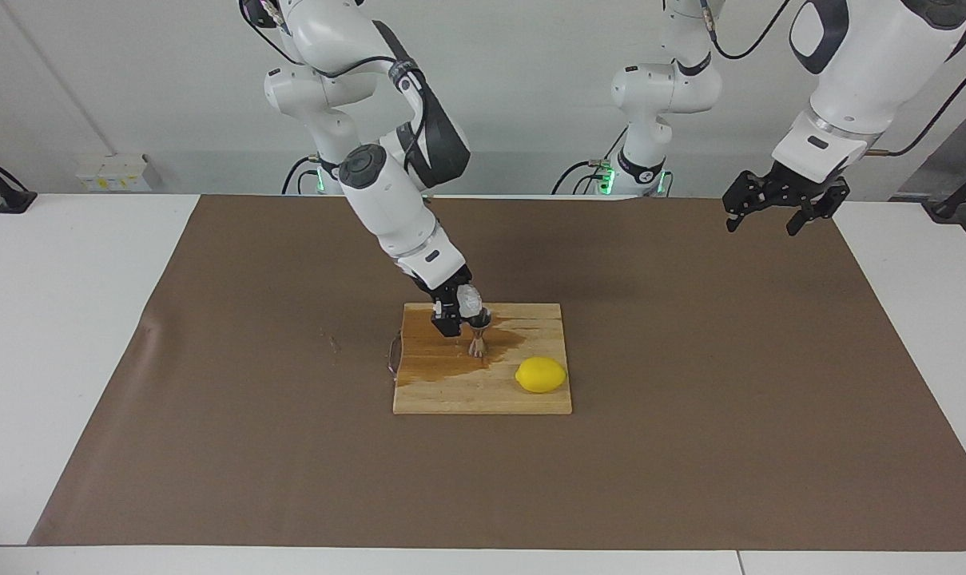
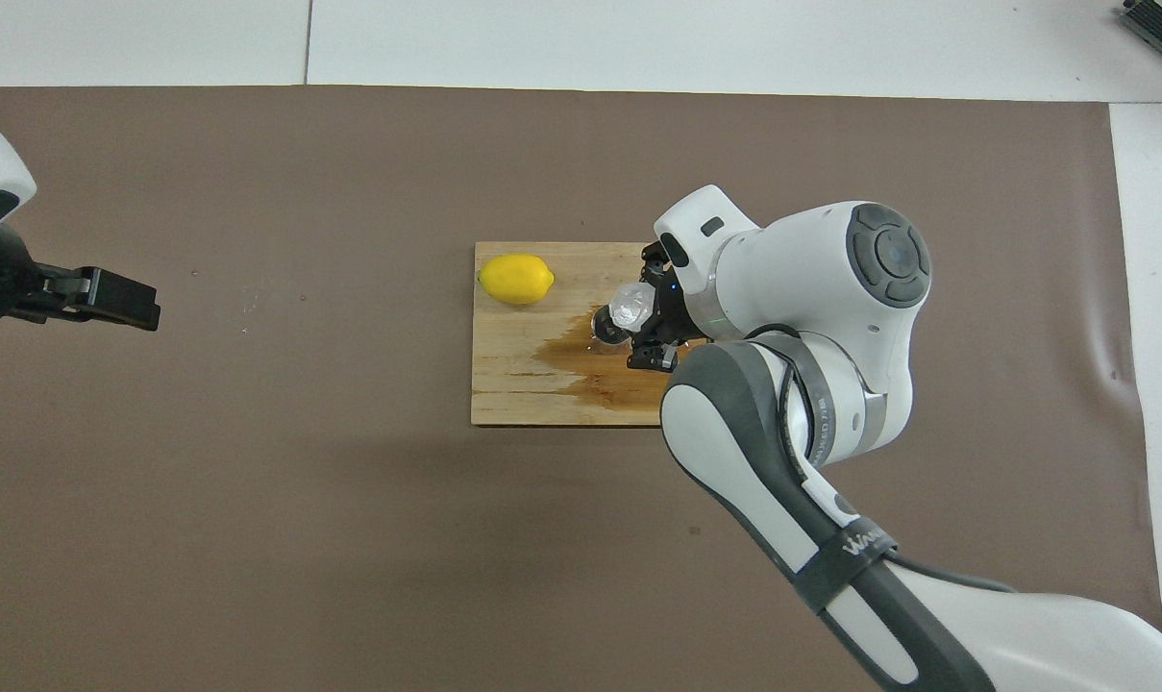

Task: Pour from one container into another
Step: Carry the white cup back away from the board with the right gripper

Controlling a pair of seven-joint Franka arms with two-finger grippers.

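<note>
A small ribbed clear glass cup (image 1: 470, 302) (image 2: 630, 305) is held tilted in my right gripper (image 1: 455, 310) (image 2: 650, 327), which is shut on it. Its mouth leans over the top of a steel hourglass jigger (image 1: 478, 335) (image 2: 605, 327) standing upright on a wooden cutting board (image 1: 451, 391) (image 2: 513, 384). A brown wet stain spreads across the board around the jigger. My left gripper (image 1: 777, 210) (image 2: 110, 298) hangs open in the air over the brown mat at the left arm's end of the table, waiting.
A yellow lemon (image 1: 541, 374) (image 2: 515, 279) lies on the board's corner, farther from the robots than the jigger and toward the left arm's end. A brown mat (image 1: 690, 399) covers the white table (image 1: 67, 319).
</note>
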